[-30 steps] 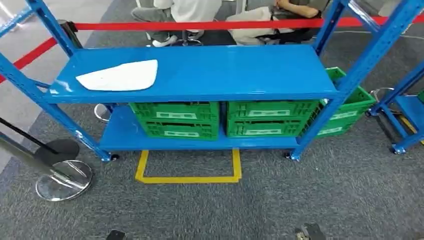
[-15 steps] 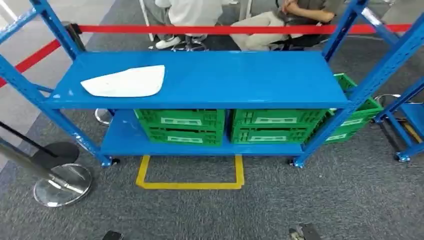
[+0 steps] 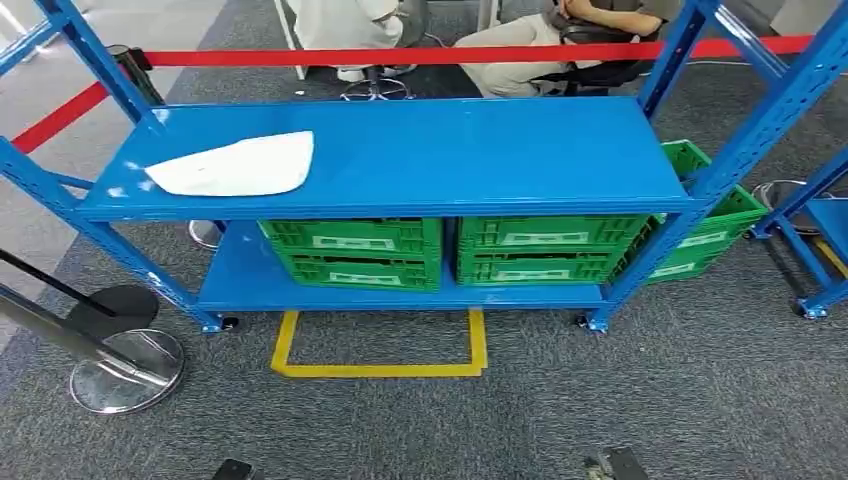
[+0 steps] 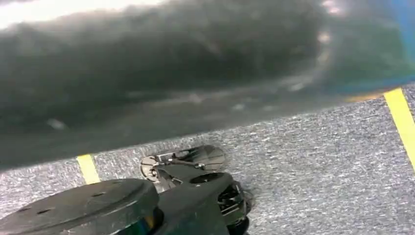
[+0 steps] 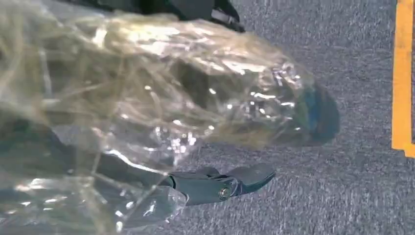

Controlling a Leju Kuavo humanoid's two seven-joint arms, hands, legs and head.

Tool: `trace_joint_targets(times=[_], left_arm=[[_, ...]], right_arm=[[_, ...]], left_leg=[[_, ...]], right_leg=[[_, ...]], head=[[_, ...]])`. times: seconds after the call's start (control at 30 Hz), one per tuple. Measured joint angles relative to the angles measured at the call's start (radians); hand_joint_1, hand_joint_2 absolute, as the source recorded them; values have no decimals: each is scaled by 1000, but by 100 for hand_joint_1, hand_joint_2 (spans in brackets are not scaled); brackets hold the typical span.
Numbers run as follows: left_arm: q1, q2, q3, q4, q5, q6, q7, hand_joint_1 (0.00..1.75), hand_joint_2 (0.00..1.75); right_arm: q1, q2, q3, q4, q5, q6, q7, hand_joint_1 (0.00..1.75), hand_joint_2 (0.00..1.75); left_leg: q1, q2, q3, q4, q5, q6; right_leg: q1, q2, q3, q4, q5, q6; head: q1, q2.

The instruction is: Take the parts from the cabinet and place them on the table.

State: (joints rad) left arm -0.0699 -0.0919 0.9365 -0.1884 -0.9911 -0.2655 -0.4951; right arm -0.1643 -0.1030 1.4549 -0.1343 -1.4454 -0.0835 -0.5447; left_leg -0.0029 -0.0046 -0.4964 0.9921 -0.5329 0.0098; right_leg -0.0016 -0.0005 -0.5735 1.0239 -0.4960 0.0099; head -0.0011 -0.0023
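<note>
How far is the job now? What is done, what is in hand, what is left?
Done, it seems: nothing yet; one white part lies on the blue rack's top shelf. In hand: nothing; the right robot hand is wrapped in clear plastic. Left: taking the white part from the rack and placing it on the table; I cannot tell whether more parts remain.

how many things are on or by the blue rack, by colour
green crates: 6, four on the lower shelf and two on the floor behind the rack's right post
white part: 1, on the top shelf
total: 7
</note>
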Motion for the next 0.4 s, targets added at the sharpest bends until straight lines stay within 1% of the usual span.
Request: trace_joint_targets(times=[0.17, 0.27, 0.4], left_arm=[[4, -2, 0, 0, 7, 21, 11, 0, 0], [18, -4, 0, 0, 10, 29, 13, 0, 0], [31, -6, 1, 0, 16, 38, 18, 0, 0]], right_arm=[[0, 0, 0, 0, 3, -3, -11, 0, 0], [0, 0, 13, 0, 36, -10, -13, 0, 0], [3, 2, 32, 0, 49, -8, 11, 0, 0]], left_leg=[[-1, 0, 0, 0, 1, -2], [-2, 0, 1, 0, 1, -2], [-4, 0, 2, 0, 1, -2]], right_leg=[[-1, -1, 2, 0, 1, 0], [-3, 0, 3, -1, 2, 1], [-4, -1, 3, -2, 3, 2]], head=[[0, 0], [0, 0], [0, 0]])
